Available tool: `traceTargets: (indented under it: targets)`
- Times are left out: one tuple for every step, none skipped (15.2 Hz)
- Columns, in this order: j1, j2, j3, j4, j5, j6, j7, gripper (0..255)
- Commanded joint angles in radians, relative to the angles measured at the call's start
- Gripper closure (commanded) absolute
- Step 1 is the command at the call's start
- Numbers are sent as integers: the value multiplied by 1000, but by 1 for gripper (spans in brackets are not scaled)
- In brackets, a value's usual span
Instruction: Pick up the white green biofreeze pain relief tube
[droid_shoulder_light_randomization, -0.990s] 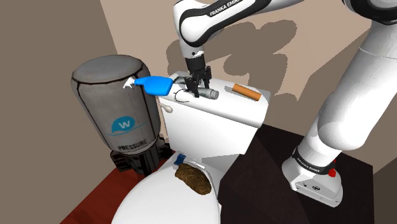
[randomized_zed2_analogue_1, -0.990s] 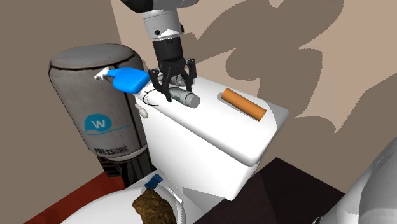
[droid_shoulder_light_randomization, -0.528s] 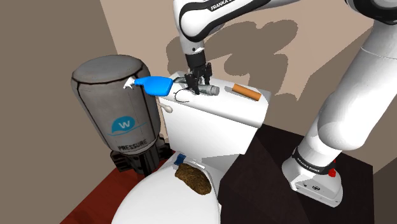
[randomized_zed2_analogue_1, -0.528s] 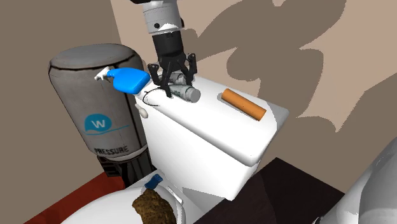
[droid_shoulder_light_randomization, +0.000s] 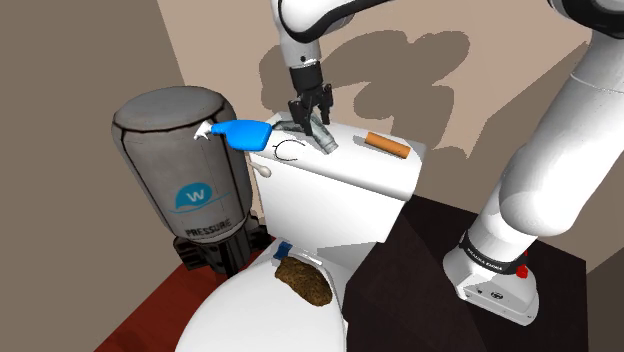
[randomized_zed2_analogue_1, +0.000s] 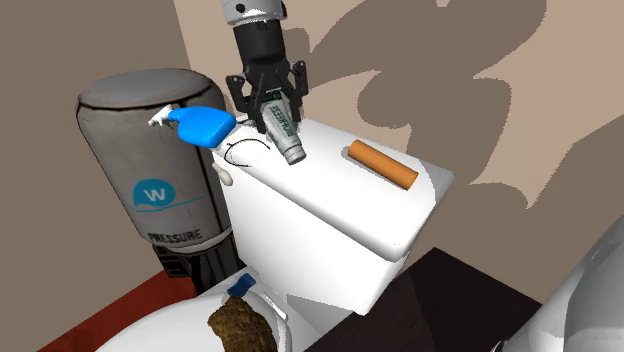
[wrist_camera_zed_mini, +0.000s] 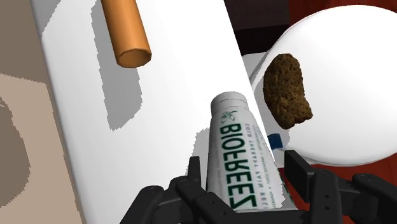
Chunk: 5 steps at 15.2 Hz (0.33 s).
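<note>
So the gripper (wrist_camera_zed_mini: 245, 167) is clamped on the tube (wrist_camera_zed_mini: 242, 146), with 1 black finger (wrist_camera_zed_mini: 191, 175) on each side of the body, squeezing near the flat end. You can read the green BIOFREEZE print on the white tube running away from the hand, and the grey cap end points out and down. In the second exterior view the tube hangs tilted from the jaws, cap end lowest, just above the white toilet tank lid (wrist_camera_zed_mini: 178, 76). In the wrist view the shadow sits off to one side of the tube, so my read is that it's off the lid, though the cap end is close enough that I wouldn't swear to it. Also on the lid, a bit further out, are 3 other things: a thin black ring (randomized_zed2_analogue_1: 245, 152) right under the hand, a blue spray bottle (randomized_zed2_analogue_1: 203, 126) poking over the edge, and an orange cylinder (wrist_camera_zed_mini: 127, 32) well apart from the tube. None of them touches it. Past the lid and lower down is the white toilet seat (wrist_camera_zed_mini: 343, 76) with a brown lump (wrist_camera_zed_mini: 287, 90) on it. Further back are the big grey pressure tank (randomized_zed2_analogue_1: 150, 150) and the tan wall (randomized_zed2_analogue_1: 480, 60). Progress-wise I'd call the grab done and the lift barely begun. What's left is raising it properly clear without the tilted tube slipping out or the cap dragging on the lid.
</note>
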Motion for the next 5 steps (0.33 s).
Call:
traceTargets:
  targets:
    - [-1,-7,-2,24,0,-31,-4,255]
    - [-2,-9,-2,36,1,-44,-4,255]
    - [-2,-10,-2,48,1,-57,-4,255]
    - [-2,-10,-2,49,1,-59,-4,255]
    - [-2,-10,-2,50,1,-59,-4,255]
